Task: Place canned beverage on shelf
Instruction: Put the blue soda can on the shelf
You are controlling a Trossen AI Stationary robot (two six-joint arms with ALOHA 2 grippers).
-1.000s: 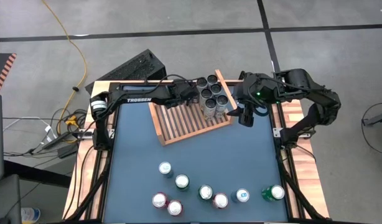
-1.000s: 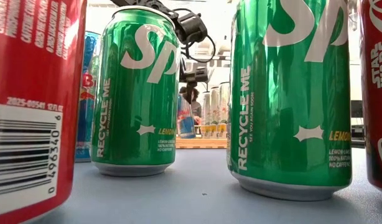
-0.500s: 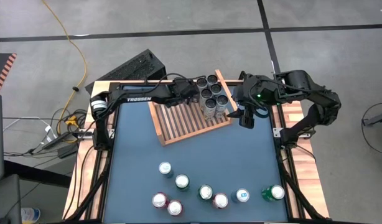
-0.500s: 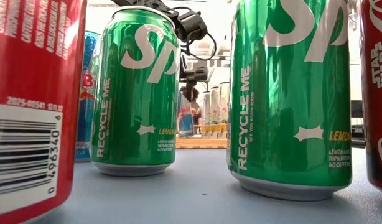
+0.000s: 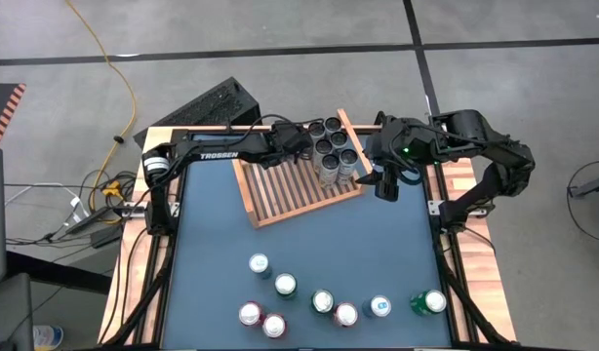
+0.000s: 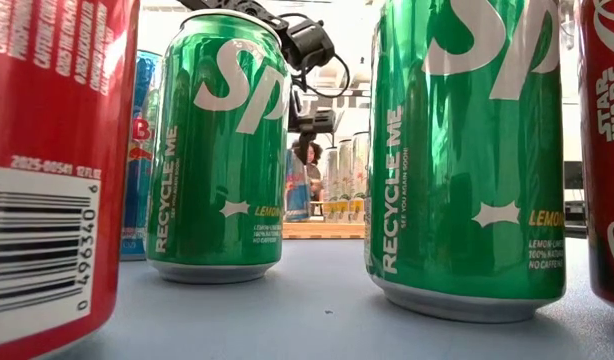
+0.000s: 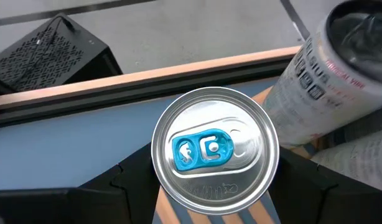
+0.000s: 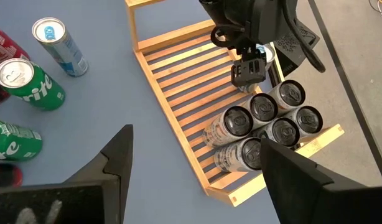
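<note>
The shelf [image 5: 290,190] is a slatted wooden rack lying at the table's far middle. Several dark-topped silver cans [image 5: 331,148] stand on its slats in its far right corner. My left gripper [image 5: 301,148] reaches over the shelf's far edge and is shut on a can with a blue tab [image 7: 209,149], right next to that cluster. My right gripper [image 5: 387,183] hangs open above the shelf's right end [image 8: 278,155], with nothing between its fingers. My left gripper pinches the blue-tabbed can between its two fingers, one finger [image 7: 125,183] on each side just below the top rim [image 7: 158,174]. The fingers slant down from the table's left. The can stands upright over the slats; whether its base rests on them I cannot tell.
Several loose cans [image 5: 319,302] stand in a row along the table's near edge; two green ones [image 6: 217,140] fill the low view. Open blue tabletop lies between them and the shelf. The shelf's left half [image 8: 172,68] holds no cans.
My left gripper has rolled a little about the line it points along, still shut on the can; it has stayed in the same place.
</note>
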